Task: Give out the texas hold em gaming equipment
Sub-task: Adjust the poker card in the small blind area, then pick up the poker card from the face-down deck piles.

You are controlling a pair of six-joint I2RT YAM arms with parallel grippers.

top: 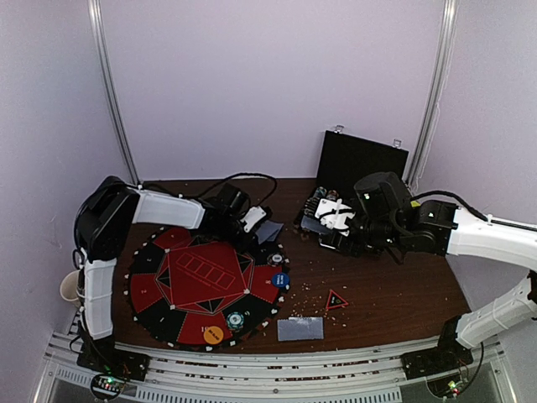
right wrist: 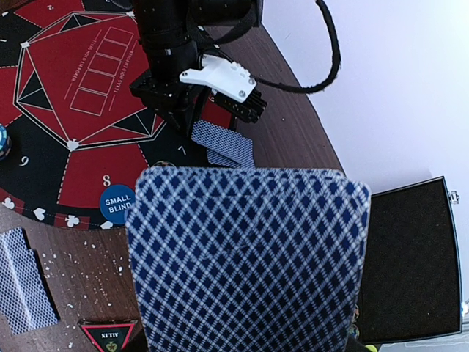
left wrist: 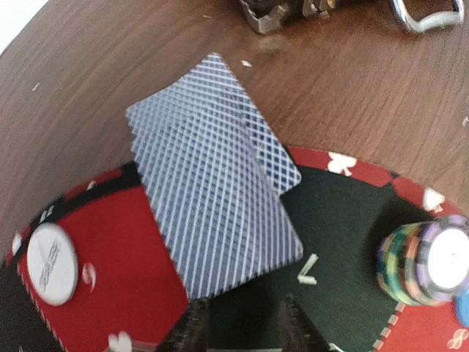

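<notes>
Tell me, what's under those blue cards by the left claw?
The cards lie across the red-and-black rim of the poker mat and the wooden table. Anything else beneath them is covered.

Near your left claw (left wrist: 242, 328), the blue disc (right wrist: 117, 204) reads SMALL BLIND; the mat (right wrist: 44, 88) shows 7, 8 and 9.
</notes>
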